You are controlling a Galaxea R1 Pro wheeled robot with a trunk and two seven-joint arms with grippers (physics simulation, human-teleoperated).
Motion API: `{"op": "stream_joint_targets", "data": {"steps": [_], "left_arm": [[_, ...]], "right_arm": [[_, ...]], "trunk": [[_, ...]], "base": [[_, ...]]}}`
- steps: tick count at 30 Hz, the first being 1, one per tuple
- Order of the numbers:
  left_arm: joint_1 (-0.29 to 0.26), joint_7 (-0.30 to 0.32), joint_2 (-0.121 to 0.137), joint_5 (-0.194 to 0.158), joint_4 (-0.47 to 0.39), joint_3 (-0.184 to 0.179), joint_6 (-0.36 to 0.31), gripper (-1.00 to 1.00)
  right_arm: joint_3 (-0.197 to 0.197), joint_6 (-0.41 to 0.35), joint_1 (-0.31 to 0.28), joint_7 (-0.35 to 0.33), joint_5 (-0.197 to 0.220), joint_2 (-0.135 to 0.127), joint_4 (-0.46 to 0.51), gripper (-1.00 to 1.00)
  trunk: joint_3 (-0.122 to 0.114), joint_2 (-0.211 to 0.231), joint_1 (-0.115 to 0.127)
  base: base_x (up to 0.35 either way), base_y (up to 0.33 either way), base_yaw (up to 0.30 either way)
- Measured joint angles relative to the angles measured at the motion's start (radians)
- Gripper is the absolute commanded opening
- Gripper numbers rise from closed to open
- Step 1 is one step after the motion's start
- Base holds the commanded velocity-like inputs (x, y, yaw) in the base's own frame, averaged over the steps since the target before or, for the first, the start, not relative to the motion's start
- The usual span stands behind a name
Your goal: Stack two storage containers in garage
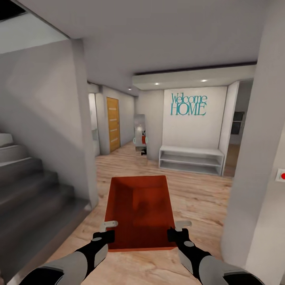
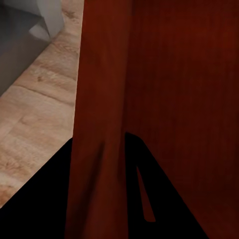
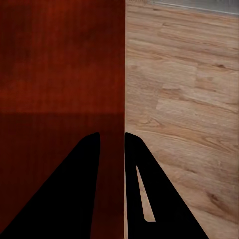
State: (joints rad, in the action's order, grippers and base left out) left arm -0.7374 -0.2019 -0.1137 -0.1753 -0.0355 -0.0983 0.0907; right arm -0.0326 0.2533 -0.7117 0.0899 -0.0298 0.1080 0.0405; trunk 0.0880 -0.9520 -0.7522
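Far left there's a grey staircase (image 1: pixel 27 186), then a white wall — the robot is rolling through a hallway on light wood floor (image 1: pixel 198 198), not in the garage yet.

The left gripper (image 1: pixel 107 228) is clamped over the left wall of the storage container (image 1: pixel 138 209); in the left wrist view the orange-red wall runs right between the dark fingers (image 2: pixel 50 199), so it's pinching the rim.

The container hangs out front, held level and open side up, clear of the floor. Gripping both side walls probably keeps it from tipping while the base moves.

The right gripper (image 1: pixel 179 228) does the same on the right wall, closed on it with a finger (image 3: pixel 159 199) on either side.

Farther off, an orange-wood door (image 1: pixel 113 123) at left and a white shelf (image 1: pixel 192 158) under a "Welcome HOME" sign (image 1: pixel 189 105).
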Motion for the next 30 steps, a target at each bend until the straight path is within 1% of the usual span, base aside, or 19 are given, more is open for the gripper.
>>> {"op": "stream_joint_targets", "data": {"steps": [30], "left_arm": [[0.0,0.0,0.0,0.0,0.0,0.0,0.0,-1.0]], "right_arm": [[0.0,0.0,0.0,0.0,0.0,0.0,0.0,-1.0]], "trunk": [[0.0,0.0,0.0]], "base": [[0.324,0.0,0.0]]}}
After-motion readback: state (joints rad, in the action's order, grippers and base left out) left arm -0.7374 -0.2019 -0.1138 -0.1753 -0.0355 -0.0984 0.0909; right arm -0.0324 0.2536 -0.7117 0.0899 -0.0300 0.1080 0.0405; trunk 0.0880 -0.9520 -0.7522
